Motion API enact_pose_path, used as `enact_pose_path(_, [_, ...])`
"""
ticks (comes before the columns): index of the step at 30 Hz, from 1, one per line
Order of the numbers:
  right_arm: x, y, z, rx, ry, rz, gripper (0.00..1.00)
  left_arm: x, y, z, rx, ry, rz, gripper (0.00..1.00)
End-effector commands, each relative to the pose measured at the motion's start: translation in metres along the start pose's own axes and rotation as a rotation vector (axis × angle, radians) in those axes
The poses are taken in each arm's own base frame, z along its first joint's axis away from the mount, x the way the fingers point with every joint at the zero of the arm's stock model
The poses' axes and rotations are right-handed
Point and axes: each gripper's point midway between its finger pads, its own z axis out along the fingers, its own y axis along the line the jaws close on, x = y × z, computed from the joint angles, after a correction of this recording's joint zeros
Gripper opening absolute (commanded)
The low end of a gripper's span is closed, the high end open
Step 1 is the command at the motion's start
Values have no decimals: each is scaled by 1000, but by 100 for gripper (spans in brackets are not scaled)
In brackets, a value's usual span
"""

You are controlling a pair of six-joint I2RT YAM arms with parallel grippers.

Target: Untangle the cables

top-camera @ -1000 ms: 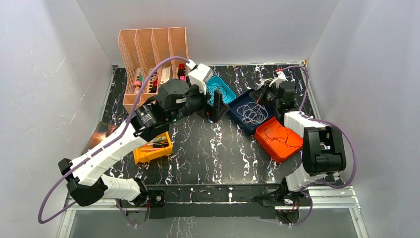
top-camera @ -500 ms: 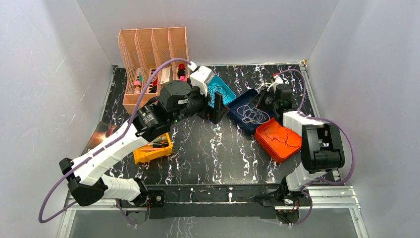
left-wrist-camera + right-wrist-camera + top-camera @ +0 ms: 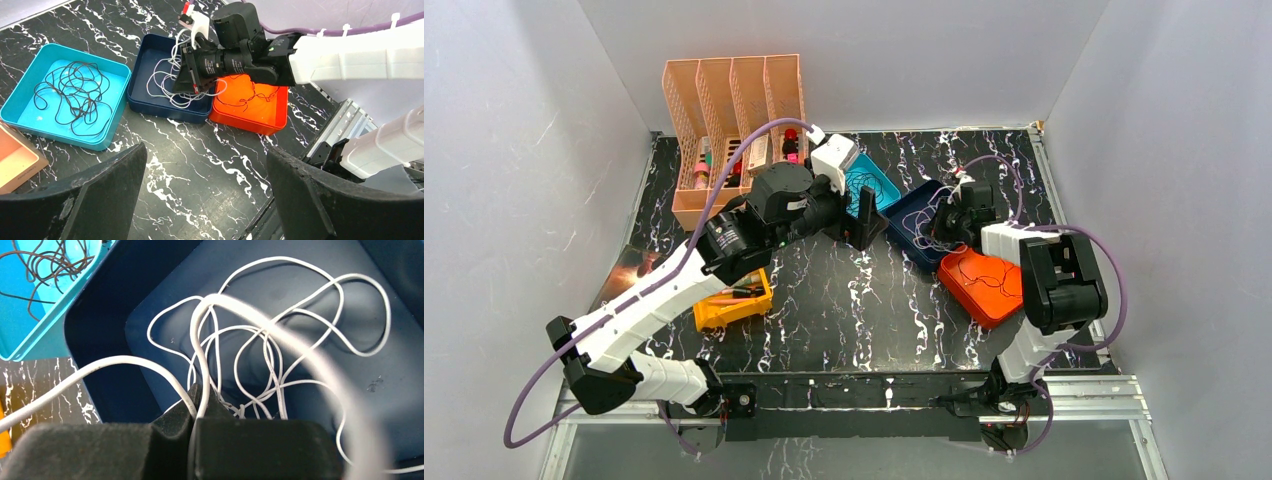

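From above, three shallow trays sit edge to edge in a diagonal row on the black marble table [image 3: 864,300]. A teal tray [image 3: 887,183] is at 12 o'clock from the table's centre, a navy tray [image 3: 906,206] at 2 o'clock and an orange tray [image 3: 989,300] at 4 o'clock. The navy tray's rim touches both neighbours.

Each tray holds one of the cables. The black cable [image 3: 70,95] lies in loose flat loops on the teal floor, well inside the rim. The white cable [image 3: 280,335] fills the navy tray. A dark thin cable [image 3: 979,270] lies in the orange tray.

The right gripper [image 3: 195,407] reaches in over the navy tray's 2 o'clock edge. Its jaws are pressed together on a strand of the white cable. That strand arches up from the pinch, and another runs out past the tray's wall over the marble.

The left gripper [image 3: 205,152] hangs above the table at 6 o'clock of the teal tray, just beside the navy tray's corner. Its jaws are wide apart with nothing between them.

Open marble runs from the trays toward the near edge at 6 o'clock. It lies between a yellow bin [image 3: 734,300] at 8 o'clock, partly under the left forearm, and the orange tray. A peach file organizer [image 3: 734,100] stands at 11 o'clock against the far wall.
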Motion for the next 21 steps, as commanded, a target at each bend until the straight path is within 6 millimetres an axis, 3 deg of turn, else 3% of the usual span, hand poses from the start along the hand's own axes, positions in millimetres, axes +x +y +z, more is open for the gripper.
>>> enact_pose_path(1, [-13, 6, 7, 9, -7, -47, 5, -6, -3, -6, 18, -22, -6, 88])
enact_pose_path(9, [-13, 6, 7, 37, 0, -77, 12, -4, -3, -5, 19, -17, -6, 88])
enact_pose_path(15, [-30, 14, -4, 37, -42, -103, 27, -5, -3, -5, 16, -20, -7, 88])
enact_pose_path(21, [-43, 23, -17, 26, -72, -124, 36, -6, -3, -3, 18, -19, -6, 88])
